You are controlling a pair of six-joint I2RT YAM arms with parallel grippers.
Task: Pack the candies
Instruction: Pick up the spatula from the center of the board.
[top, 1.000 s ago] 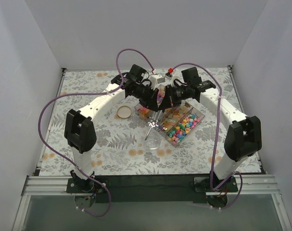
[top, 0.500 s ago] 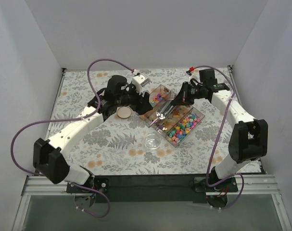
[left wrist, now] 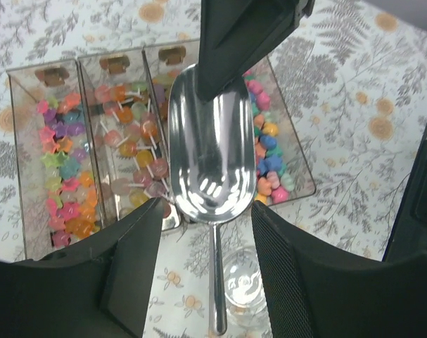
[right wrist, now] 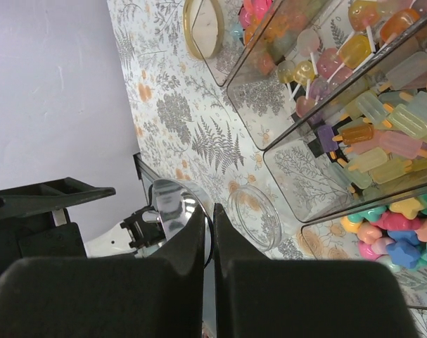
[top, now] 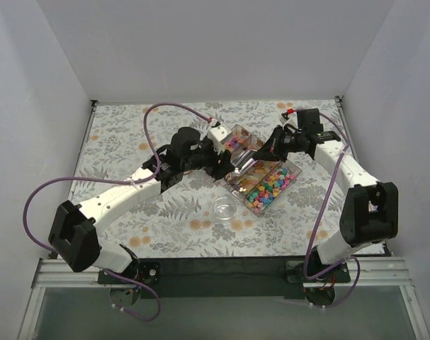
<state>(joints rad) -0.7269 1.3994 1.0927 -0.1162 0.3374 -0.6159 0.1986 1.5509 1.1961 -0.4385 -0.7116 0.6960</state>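
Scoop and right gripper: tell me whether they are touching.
Touching. The right wrist view shows the right gripper shut on the rim of the metal scoop. In the left wrist view, one of its fingers covers the bowl's far end.

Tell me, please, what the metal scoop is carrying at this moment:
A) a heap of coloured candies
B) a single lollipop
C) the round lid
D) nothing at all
D: in the left wrist view the bowl of the metal scoop is bare and shiny, and the candies lie in the compartments of the clear tray below it.
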